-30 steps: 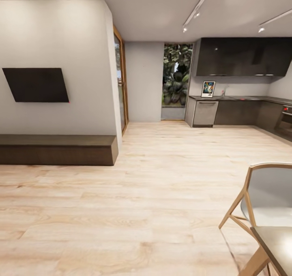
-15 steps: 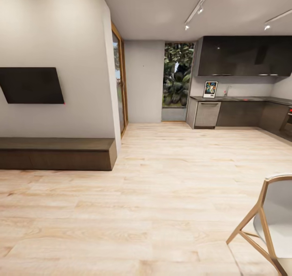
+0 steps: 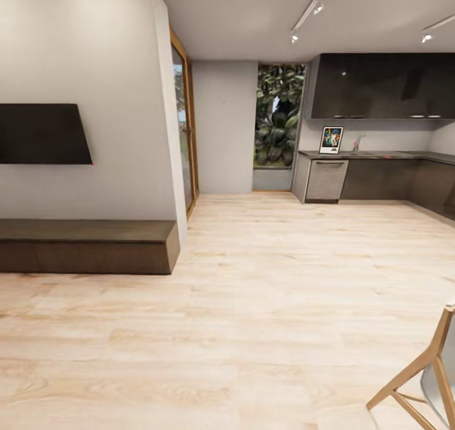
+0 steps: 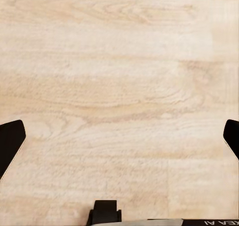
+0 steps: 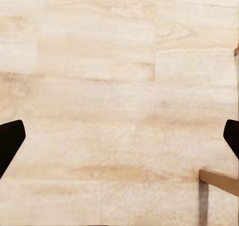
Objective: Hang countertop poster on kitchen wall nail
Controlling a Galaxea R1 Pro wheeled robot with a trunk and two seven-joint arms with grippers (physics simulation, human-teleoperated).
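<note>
A pale wooden plank floor (image 3: pixel 272 304) runs the length of the room. At the left, a dark flat screen (image 3: pixel 41 134) hangs on a light wall (image 3: pixel 95 70), and a long low dark bench (image 3: pixel 85 247) sits beneath it against the same wall. Farther back, a wood-framed doorway (image 3: pixel 184 124) opens beside that wall's corner, and a tall window (image 3: pixel 278 124) shows green foliage. Dark upper cabinets (image 3: pixel 382 86) hang at the right, with what looks like a grey appliance front (image 3: pixel 325 180) below. A wooden chair leg (image 3: pixel 414 373) shows at the lower right corner. Track lights (image 3: pixel 309 10) cross the ceiling.
</note>
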